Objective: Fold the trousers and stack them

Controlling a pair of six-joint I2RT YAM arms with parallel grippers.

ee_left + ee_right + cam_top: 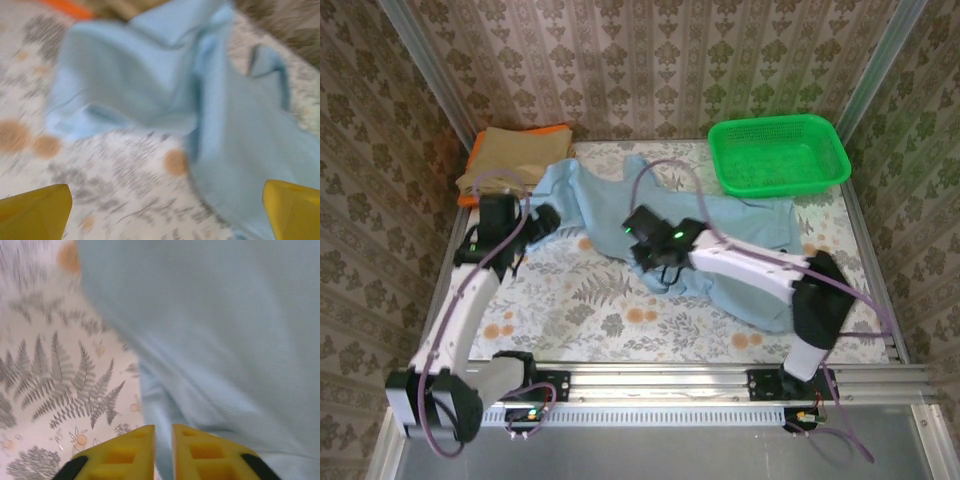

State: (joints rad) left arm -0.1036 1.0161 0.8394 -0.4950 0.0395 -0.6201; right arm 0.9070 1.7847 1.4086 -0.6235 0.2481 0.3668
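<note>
Bench with both arms over it. The left hand stands wide open: in its wrist view the two yellow fingers sit at opposite lower corners and nothing is held between them.

The trousers, light blue and crumpled, lie spread on the bench. One end is just beyond the left hand, and the cloth runs from there to that hand's right, under the right hand and on past it beneath the right forearm. In the blurred left wrist view the trousers rise in loose folds ahead of the open fingers, with fern-printed bench showing before them.

In its own wrist view the right hand has its fingers drawn almost together, with only a narrow slit left. The edge of the trousers runs down to that slit, and whether a fold is pinched cannot be told. Bare bench lies to this hand's left.

Beyond the left hand, at the far corner, a tan cloth rests on an orange cloth. Well beyond the right hand stands a green basket, right up against the trousers.
</note>
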